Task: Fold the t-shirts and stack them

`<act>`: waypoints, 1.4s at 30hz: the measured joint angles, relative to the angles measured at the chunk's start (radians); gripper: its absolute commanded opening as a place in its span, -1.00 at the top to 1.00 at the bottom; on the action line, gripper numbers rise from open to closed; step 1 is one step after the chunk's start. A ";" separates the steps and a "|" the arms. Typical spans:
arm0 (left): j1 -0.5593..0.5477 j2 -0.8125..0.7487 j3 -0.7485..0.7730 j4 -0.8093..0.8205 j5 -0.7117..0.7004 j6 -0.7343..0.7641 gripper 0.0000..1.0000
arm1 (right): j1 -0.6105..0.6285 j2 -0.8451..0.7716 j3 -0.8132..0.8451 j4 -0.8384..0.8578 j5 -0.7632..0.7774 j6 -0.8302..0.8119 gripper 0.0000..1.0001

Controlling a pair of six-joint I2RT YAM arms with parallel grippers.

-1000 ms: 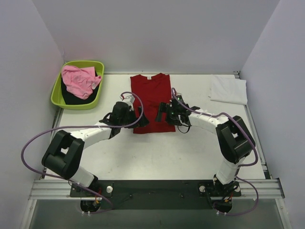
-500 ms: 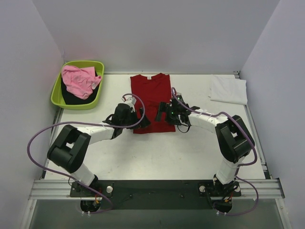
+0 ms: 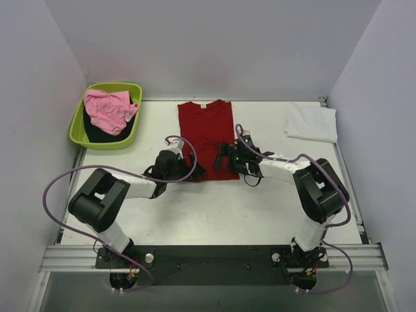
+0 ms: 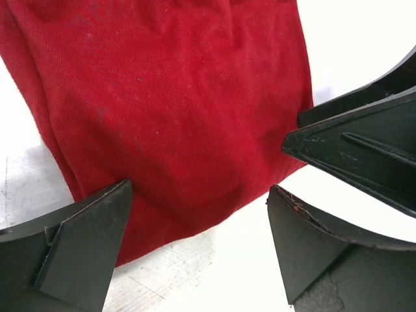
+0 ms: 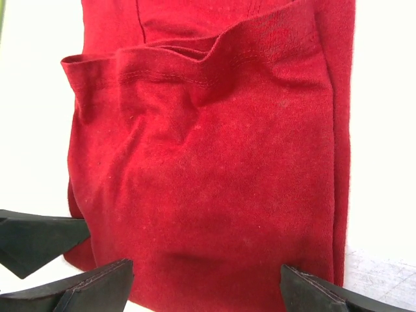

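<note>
The deep red t-shirt (image 3: 205, 133) lies in a long narrow fold, collar toward the far wall. My left gripper (image 3: 192, 170) is open at its near left corner; in the left wrist view the fingers (image 4: 81, 237) straddle the hem of the red shirt (image 4: 175, 110) with bare table between them. My right gripper (image 3: 224, 156) is open over the near right part, and its fingers (image 5: 97, 286) frame the red cloth (image 5: 208, 162) with nothing gripped. A folded white t-shirt (image 3: 312, 121) lies at the far right. The pink t-shirt (image 3: 107, 109) lies on the black one (image 3: 97, 134).
The lime-green tub (image 3: 133, 130) holding the pink and black shirts stands at the far left corner. White walls enclose the table on three sides. Each gripper's black finger shows in the other's wrist view, so the two are close together.
My left gripper has come down at the red shirt's near left corner. The right gripper has dropped slightly toward the near hem. Both stay open.
</note>
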 measured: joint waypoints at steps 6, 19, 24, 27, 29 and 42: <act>-0.032 -0.092 -0.095 0.004 -0.034 -0.026 -0.91 | 0.013 -0.053 -0.092 0.083 0.020 0.006 -1.00; -0.188 -0.506 -0.300 -0.304 -0.150 -0.155 -0.91 | 0.235 -0.276 -0.296 0.010 0.166 0.103 -1.00; -0.232 -0.657 -0.351 -0.420 -0.191 -0.201 -0.91 | 0.399 -0.378 -0.369 -0.053 0.274 0.183 -1.00; -0.278 -0.752 -0.375 -0.502 -0.224 -0.230 -0.91 | 0.480 -0.423 -0.395 -0.100 0.329 0.230 -1.00; -0.323 -0.807 -0.388 -0.549 -0.251 -0.258 -0.91 | 0.527 -0.445 -0.403 -0.138 0.366 0.262 -1.00; -0.480 -0.906 -0.325 -0.834 -0.377 -0.340 -0.90 | 0.630 -0.570 -0.341 -0.471 0.541 0.328 -1.00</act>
